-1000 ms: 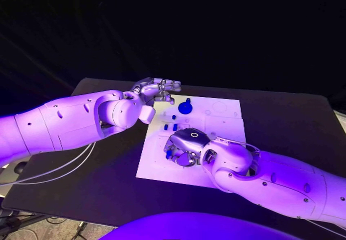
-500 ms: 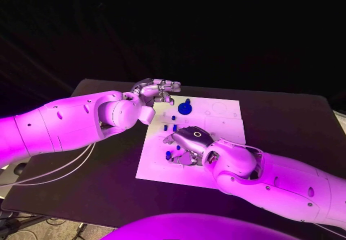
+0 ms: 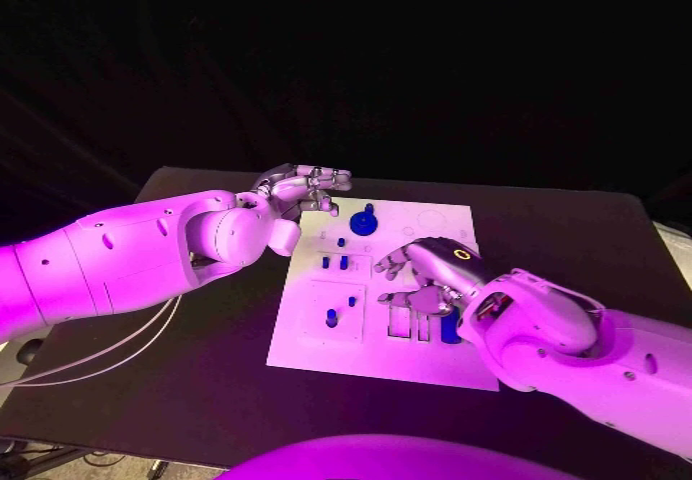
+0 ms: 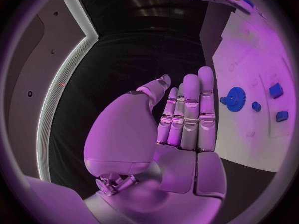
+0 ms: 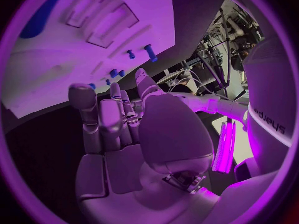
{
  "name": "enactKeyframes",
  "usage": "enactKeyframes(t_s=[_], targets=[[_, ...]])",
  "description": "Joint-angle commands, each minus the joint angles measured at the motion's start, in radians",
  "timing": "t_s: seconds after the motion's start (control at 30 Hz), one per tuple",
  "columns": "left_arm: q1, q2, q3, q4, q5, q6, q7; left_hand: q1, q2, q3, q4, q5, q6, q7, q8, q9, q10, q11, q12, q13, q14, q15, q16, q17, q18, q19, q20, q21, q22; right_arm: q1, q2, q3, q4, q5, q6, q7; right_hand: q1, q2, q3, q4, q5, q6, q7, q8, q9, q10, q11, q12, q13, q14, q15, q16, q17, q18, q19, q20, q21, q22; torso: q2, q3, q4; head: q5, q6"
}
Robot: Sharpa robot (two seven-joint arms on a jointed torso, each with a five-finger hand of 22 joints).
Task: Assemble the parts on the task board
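A black tabletop [image 3: 216, 380] stands against a dark backdrop [image 3: 433, 90]. The left wrist view shows a pale wall panel [image 4: 28, 79] edged by a bright curved light strip [image 4: 59, 89].

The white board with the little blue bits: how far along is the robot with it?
Partly done, it seems. On the task board a blue gear and small blue pegs appear seated. A long blue piece lies beside the right hand, which holds nothing. The left hand hovers empty. Rectangular slots look unfilled.
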Motion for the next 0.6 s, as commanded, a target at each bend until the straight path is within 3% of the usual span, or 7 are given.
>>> enactKeyframes(t_s=[0.03, 0.1, 0.17, 0.23, 0.27, 0.37, 0.6], targets=[[0.0, -0.004, 0.0, 0.006, -0.003, 0.009, 0.01, 0.01, 0.004, 0.0, -0.007, 0.006, -0.005, -0.001, 0.005, 0.001, -0.005, 0.0, 0.005, -0.001, -0.005, 0.0, -0.005, -0.001, 0.011, 0.001, 0.004, -0.004, -0.001, 0.013, -0.064, 0.0, 0.031, 0.27, 0.053, -0.045, -0.053, -0.001, -0.022, 0.034, 0.036, 0.024, -0.019, 0.014, 0.002, 0.121, -0.033, 0.071, 0.037, 0.031, -0.02, 0.066, 0.087, -0.029, 0.058, -0.014, 0.089, 0.135, -0.002, -0.0012, -0.0107, -0.02, 0.011], [0.0, -0.008, 0.0, 0.008, -0.003, 0.008, 0.01, 0.01, 0.004, 0.0, -0.007, 0.006, -0.005, -0.001, 0.005, 0.001, -0.005, 0.0, 0.005, -0.001, -0.005, 0.0, -0.005, -0.001, 0.011, 0.001, 0.004, -0.004, -0.001, 0.018, -0.107, -0.002, 0.044, 0.311, 0.061, -0.065, -0.069, -0.004, -0.037, 0.048, 0.059, 0.048, -0.04, 0.029, 0.007, 0.206, -0.058, 0.154, 0.09, 0.044, -0.041, 0.098, 0.127, -0.045, 0.099, -0.033, 0.153, 0.231, -0.003, -0.0011, -0.0166, -0.029, 0.018], [0.0, -0.011, -0.001, 0.009, -0.003, 0.007, 0.01, 0.01, 0.004, 0.0, -0.007, 0.006, -0.005, -0.001, 0.005, 0.001, -0.005, 0.0, 0.005, -0.001, -0.005, 0.0, -0.005, -0.001, 0.011, 0.001, 0.004, -0.004, -0.001, 0.021, -0.138, -0.004, 0.052, 0.333, 0.068, -0.084, -0.075, -0.004, -0.05, 0.057, 0.072, 0.058, -0.051, 0.039, 0.008, 0.222, -0.069, 0.232, 0.156, 0.051, -0.053, 0.121, 0.156, -0.055, 0.12, -0.048, 0.19, 0.285, -0.004, -0.0002, -0.022, -0.032, 0.023], [0.0, -0.012, -0.001, 0.009, -0.003, 0.008, 0.01, 0.01, 0.004, 0.0, -0.007, 0.006, -0.005, -0.001, 0.005, 0.001, -0.005, 0.0, 0.005, -0.001, -0.005, 0.0, -0.005, -0.001, 0.011, 0.001, 0.004, -0.004, -0.001, 0.022, -0.17, -0.009, 0.06, 0.329, 0.075, -0.111, -0.081, 0.004, -0.077, 0.081, 0.088, 0.055, -0.051, 0.055, 0.006, 0.203, -0.076, 0.511, 0.477, 0.056, -0.053, 0.162, 0.21, -0.061, 0.125, -0.057, 0.222, 0.328, -0.005, 0.0003, -0.026, -0.044, 0.028], [0.0, -0.012, -0.002, 0.01, -0.003, 0.008, 0.01, 0.01, 0.004, 0.0, -0.007, 0.006, -0.005, -0.001, 0.005, 0.001, -0.005, 0.0, 0.005, -0.001, -0.005, 0.0, -0.005, -0.001, 0.011, 0.001, 0.004, -0.004, -0.001, 0.022, -0.18, -0.01, 0.063, 0.314, 0.077, -0.123, -0.079, 0.014, -0.086, 0.09, 0.1, 0.054, -0.05, 0.064, 0.006, 0.207, -0.078, 0.631, 0.625, 0.061, -0.062, 0.187, 0.246, -0.067, 0.125, -0.047, 0.231, 0.339, -0.006, 0.0004, -0.0271, -0.046, 0.028], [-0.001, -0.012, -0.002, 0.011, -0.003, 0.01, 0.01, 0.01, 0.004, 0.0, -0.007, 0.006, -0.005, -0.001, 0.005, 0.001, -0.005, 0.0, 0.005, -0.001, -0.005, 0.0, -0.005, -0.001, 0.011, 0.001, 0.004, -0.004, -0.001, 0.02, -0.202, -0.014, 0.07, 0.246, 0.104, -0.174, -0.09, 0.013, -0.118, 0.113, 0.115, 0.057, -0.061, 0.088, 0.01, 0.239, -0.071, 0.811, 0.852, 0.069, -0.054, 0.231, 0.314, -0.065, 0.127, -0.054, 0.246, 0.361, -0.009, -0.0001, -0.0295, -0.054, 0.03], [-0.002, -0.011, -0.003, 0.012, -0.003, 0.012, 0.008, 0.01, 0.004, 0.0, -0.007, 0.006, -0.005, -0.001, 0.005, 0.001, -0.005, 0.0, 0.005, -0.001, -0.005, 0.0, -0.005, -0.001, 0.011, 0.001, 0.004, -0.004, -0.001, 0.006, -0.205, -0.019, 0.073, 0.138, 0.144, -0.261, -0.116, 0.022, -0.174, 0.167, 0.133, 0.056, -0.061, 0.116, 0.014, 0.24, -0.073, 0.876, 0.951, 0.07, -0.054, 0.251, 0.345, -0.068, 0.124, -0.051, 0.257, 0.376, -0.009, 0.0002, -0.0283, -0.062, 0.031]])
